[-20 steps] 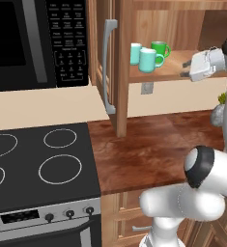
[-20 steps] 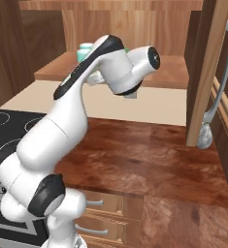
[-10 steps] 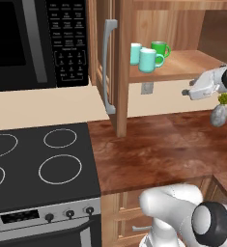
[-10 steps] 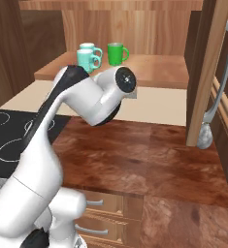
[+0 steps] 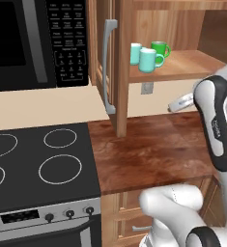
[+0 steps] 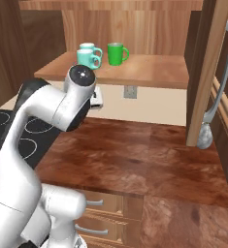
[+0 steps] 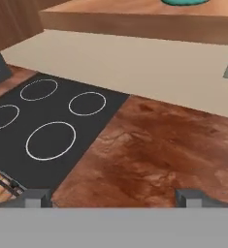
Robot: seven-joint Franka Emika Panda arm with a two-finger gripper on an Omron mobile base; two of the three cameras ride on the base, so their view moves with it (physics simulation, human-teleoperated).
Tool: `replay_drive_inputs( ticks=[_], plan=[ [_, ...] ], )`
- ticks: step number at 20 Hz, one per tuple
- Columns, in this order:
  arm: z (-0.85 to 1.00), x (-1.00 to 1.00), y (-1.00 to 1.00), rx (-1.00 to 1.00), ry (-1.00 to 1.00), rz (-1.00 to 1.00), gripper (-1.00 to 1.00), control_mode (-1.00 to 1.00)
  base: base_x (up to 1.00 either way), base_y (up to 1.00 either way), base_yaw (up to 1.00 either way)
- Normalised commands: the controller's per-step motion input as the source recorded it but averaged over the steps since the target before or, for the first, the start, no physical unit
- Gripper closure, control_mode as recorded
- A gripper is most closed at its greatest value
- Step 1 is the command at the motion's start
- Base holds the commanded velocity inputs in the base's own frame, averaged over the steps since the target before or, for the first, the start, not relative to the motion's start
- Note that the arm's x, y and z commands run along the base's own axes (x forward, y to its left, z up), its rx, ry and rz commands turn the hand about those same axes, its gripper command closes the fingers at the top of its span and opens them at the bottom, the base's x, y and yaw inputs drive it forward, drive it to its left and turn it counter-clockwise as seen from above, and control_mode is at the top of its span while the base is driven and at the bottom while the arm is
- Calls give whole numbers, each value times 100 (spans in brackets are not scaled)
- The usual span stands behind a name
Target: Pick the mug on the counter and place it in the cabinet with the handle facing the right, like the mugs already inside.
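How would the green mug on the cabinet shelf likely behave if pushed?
The green mug looks rigid and glazed, so probably slippery and chip-prone. Upright on its flat base, it would likely slide, not roll. Its side handle may make it swivel.

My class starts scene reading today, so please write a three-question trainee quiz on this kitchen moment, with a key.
1. Counting the green mug, how many mugs stand on the cabinet shelf?
2. True or false: the jaws stand open and empty.
3. In the left base view, which way does the teal mug point its handle? A right; B left; C toward the camera.
Key: 1 three; 2 true; 3 A.
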Motion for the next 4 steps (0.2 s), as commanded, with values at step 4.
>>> replay_drive_inputs(
  ticks=[4],
  plan=[
    [-19, 1, 14, 0, 39, -19, -100, -100, 0, 0, 0]
  ],
)
